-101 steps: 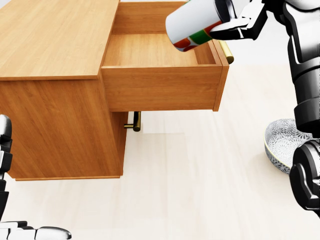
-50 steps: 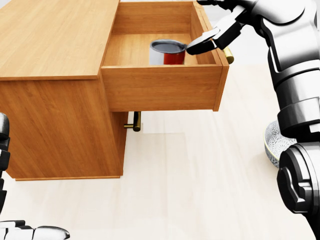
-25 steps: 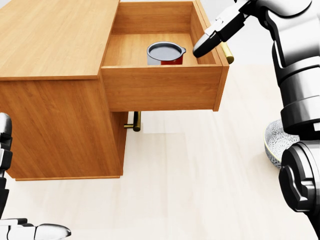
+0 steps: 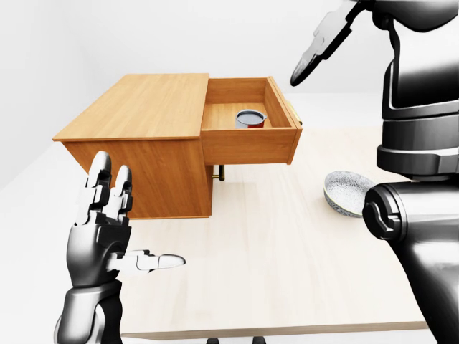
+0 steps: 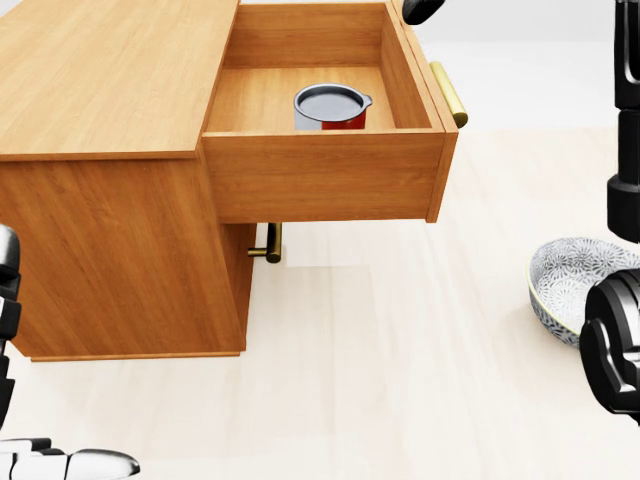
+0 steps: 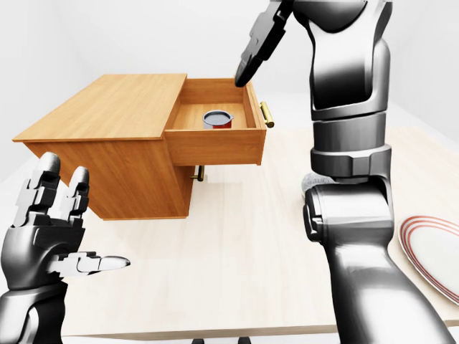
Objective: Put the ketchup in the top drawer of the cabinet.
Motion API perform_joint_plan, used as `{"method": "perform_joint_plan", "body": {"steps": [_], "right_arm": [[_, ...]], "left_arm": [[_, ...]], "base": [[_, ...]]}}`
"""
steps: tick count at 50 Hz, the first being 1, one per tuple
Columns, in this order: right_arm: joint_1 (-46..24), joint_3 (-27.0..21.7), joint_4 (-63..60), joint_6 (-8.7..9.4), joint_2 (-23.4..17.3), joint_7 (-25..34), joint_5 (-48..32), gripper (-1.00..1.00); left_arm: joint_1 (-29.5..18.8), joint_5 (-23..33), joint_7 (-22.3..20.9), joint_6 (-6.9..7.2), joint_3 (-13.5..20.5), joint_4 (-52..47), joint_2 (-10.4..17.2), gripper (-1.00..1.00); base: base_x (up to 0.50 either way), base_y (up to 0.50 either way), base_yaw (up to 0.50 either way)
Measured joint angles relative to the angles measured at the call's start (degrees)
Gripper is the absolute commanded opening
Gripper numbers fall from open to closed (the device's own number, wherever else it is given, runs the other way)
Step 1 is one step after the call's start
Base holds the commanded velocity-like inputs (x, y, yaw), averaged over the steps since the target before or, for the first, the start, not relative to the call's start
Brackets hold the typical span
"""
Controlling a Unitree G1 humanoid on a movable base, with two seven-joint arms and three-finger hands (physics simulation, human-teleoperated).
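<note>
The ketchup (image 5: 331, 107), a red container with a grey round top, stands upright inside the pulled-out top drawer (image 5: 322, 178) of the wooden cabinet (image 5: 110, 90). My right hand (image 4: 320, 47) hangs open above the drawer's right side, well clear of the ketchup, fingers stretched out and empty. Low at the left, my left hand (image 4: 122, 236) is held up open with nothing in it.
A patterned bowl (image 5: 572, 290) sits on the pale table right of the cabinet. A red-rimmed white plate (image 6: 437, 254) lies at the far right in the right-eye view. A brass handle (image 5: 448, 94) sticks out from the drawer face; a second one (image 5: 270, 243) shows beneath it.
The right hand let go of the ketchup, which now stands in the drawer, then rose up and away to the top of the head view. The left hand stayed put.
</note>
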Motion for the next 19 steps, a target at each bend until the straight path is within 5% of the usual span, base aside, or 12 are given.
{"method": "perform_joint_plan", "body": {"steps": [19], "right_arm": [[8.44,2.90,-43.29,0.00,-5.77,0.00,-18.70,1.00]], "left_arm": [[0.19,-0.26,-0.22,0.00,0.35,-0.43,-0.08,1.00]], "base": [[0.00,0.00,0.00]]}}
